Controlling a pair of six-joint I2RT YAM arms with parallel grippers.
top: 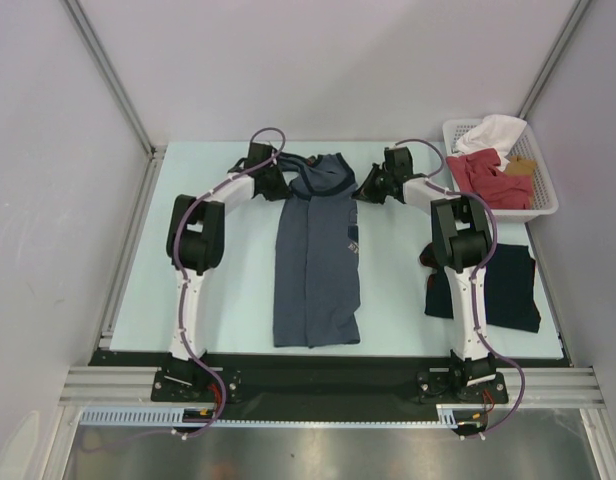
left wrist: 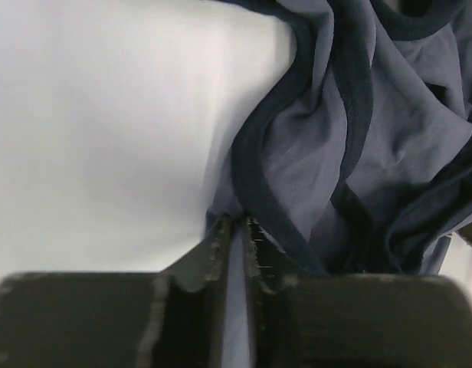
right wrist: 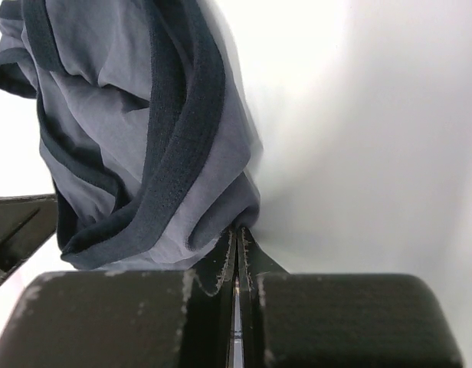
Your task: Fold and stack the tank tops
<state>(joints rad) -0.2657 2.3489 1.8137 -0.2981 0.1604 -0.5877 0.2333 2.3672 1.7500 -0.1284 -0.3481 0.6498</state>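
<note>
The slate-blue tank top (top: 316,260) lies in a long narrow strip down the middle of the table, a small white print on its right side. My left gripper (top: 273,172) is shut on its far left corner (left wrist: 297,153). My right gripper (top: 371,186) is shut on its far right corner (right wrist: 144,138). Both wrist views show bunched blue cloth with dark trim pinched between the fingertips. The dark navy tank top (top: 503,290) lies folded at the right, partly hidden behind my right arm, with reddish trim at its left edge.
A white basket (top: 540,205) at the far right holds a red garment (top: 488,178) and a white garment (top: 498,132). The pale table (top: 228,290) ends at a black strip along the near edge. Grey walls stand on both sides.
</note>
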